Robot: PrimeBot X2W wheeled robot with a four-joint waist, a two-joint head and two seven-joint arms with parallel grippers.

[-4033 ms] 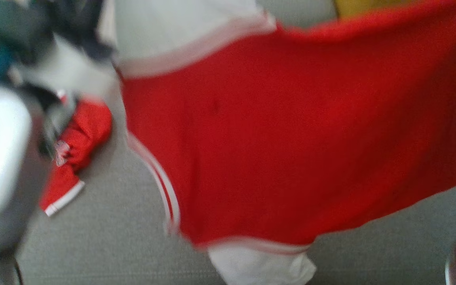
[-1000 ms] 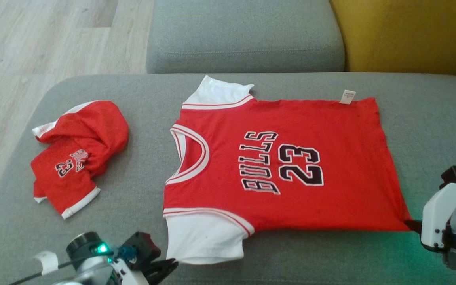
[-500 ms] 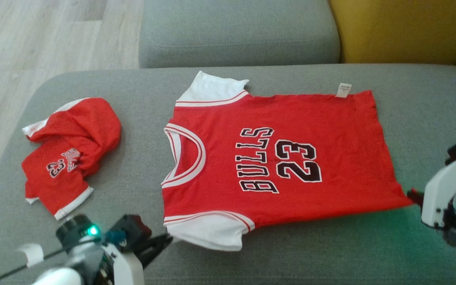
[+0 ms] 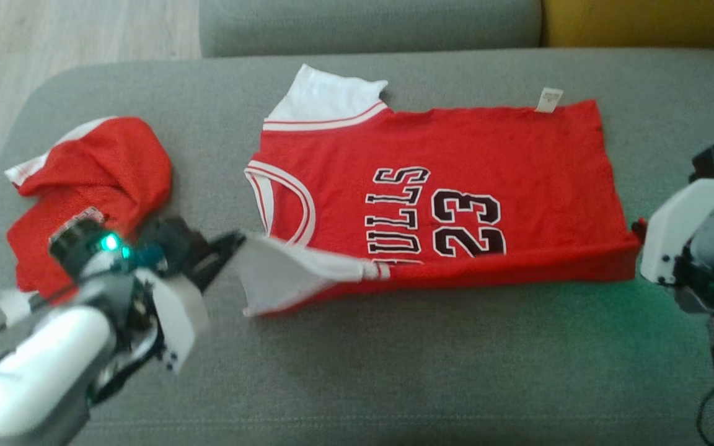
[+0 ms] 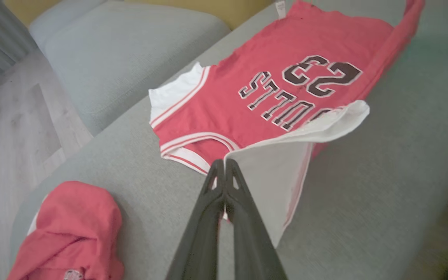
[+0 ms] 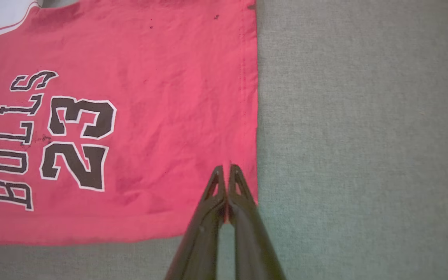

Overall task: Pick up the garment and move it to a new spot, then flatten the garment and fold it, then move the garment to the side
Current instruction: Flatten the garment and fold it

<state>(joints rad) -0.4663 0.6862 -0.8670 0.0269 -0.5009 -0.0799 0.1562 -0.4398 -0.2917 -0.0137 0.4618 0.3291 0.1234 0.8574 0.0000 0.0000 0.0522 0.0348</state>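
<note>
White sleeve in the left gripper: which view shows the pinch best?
Left wrist view: close, the shut left gripper pinches the white sleeve by its corner, lifted over the jersey. Head view shows it smaller, blurred. Right wrist view looks at the jersey's hem end.

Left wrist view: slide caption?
Left end effector, shut on the white sleeve, holds it raised over the red jersey on the grey sofa.

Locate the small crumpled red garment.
In the head view, the small crumpled red garment lies left on the grey fabric cushion, beyond the left end effector, apart from the large red jersey.
</note>
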